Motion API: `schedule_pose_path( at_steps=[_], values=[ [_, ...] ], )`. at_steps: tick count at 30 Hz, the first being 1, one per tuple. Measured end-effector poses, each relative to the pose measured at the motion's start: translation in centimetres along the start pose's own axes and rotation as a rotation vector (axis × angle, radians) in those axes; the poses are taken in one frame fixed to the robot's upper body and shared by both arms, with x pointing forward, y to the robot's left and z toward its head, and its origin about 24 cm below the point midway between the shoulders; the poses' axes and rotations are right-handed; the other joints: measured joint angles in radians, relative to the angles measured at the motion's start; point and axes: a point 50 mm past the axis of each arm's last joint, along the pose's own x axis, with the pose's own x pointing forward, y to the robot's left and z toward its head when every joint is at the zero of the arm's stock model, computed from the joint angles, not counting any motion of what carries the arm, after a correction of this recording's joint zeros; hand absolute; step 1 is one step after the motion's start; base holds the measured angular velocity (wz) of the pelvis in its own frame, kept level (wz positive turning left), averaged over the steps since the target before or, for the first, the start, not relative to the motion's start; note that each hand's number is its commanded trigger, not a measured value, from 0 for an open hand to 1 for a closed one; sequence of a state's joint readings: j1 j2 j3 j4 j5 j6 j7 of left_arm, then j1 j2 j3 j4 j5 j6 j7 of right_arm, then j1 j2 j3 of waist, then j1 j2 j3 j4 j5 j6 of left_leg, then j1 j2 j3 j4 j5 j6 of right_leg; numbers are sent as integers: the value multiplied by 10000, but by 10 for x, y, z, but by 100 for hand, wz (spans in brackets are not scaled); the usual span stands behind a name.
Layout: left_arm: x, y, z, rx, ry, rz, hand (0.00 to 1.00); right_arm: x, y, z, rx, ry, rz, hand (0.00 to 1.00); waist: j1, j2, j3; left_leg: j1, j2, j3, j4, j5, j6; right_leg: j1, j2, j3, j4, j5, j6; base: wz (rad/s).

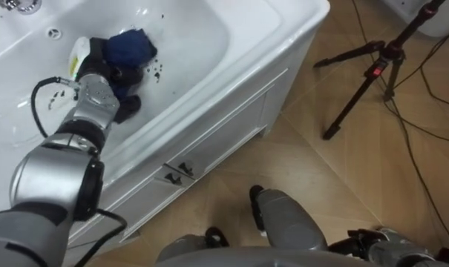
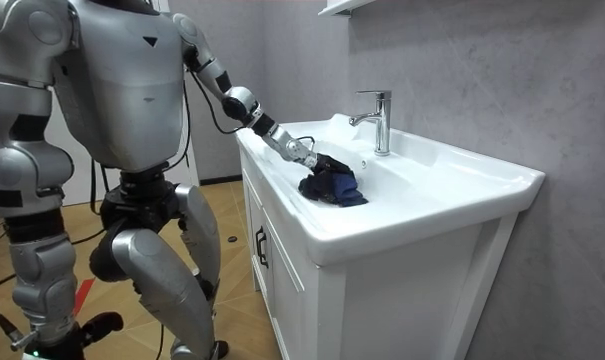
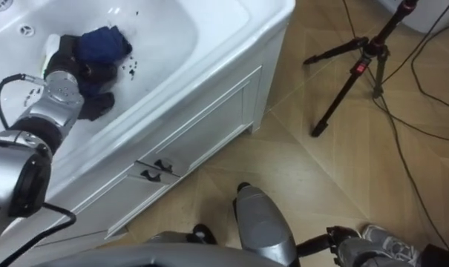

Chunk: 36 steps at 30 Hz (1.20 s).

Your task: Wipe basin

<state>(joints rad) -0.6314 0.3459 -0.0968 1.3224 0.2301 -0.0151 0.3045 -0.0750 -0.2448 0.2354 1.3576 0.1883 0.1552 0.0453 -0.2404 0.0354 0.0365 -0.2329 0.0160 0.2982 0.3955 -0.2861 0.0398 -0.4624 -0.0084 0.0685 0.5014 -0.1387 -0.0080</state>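
Squarely in the white basin (image 1: pixel 202 37), the dark blue cloth (image 1: pixel 131 46) sits bunched at one o'clock of the left hand (image 1: pixel 102 80), whose fingers clench it, arm stretched forward. The right hand (image 3: pixel 348 249) hangs at five o'clock; I cannot tell its grip.

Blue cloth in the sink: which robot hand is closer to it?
Left. The left hand holds the blue cloth inside the basin; the right hand hangs low at the robot's side over the wooden floor, far from it.

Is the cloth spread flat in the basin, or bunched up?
Bunched: the blue cloth sits as a rumpled lump in the basin, gripped by the left hand.
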Motion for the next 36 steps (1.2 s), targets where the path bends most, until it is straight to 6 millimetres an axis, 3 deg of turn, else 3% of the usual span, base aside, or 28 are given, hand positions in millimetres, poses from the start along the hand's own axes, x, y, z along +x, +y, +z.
schedule_pose_path(
  at_steps=[5, 16, 26, 36],
  values=[
    [-1, 1, -14, -172, 443, 4, 100, 0, -2, 2, 231, -66, -109, 0, 361, -38, -132, 41, 99, -42, 15, 28, -93, 100, 71, -86, -53, 3, -105, 2],
    [-3, 2, -28, -598, 948, 113, 100, -1, -3, 10, 290, -326, -427, 0, 1116, -28, -159, 369, 407, 2, -16, -18, -345, 433, 412, -43, -226, 45, -339, -5],
    [-8, 13, -63, -223, 1774, 405, 100, -1, -4, 11, 706, -490, -546, 0, 1143, 170, -180, 379, 400, -140, -3, 31, -422, 483, 309, -188, -164, -25, -421, 4],
    [-9, 13, -64, 301, 1814, 459, 100, 0, -6, 5, 1009, -234, -587, 0, 1113, 290, -165, 371, 414, -122, -43, 46, -448, 470, 322, -200, -176, -28, -438, 0]
  ],
)
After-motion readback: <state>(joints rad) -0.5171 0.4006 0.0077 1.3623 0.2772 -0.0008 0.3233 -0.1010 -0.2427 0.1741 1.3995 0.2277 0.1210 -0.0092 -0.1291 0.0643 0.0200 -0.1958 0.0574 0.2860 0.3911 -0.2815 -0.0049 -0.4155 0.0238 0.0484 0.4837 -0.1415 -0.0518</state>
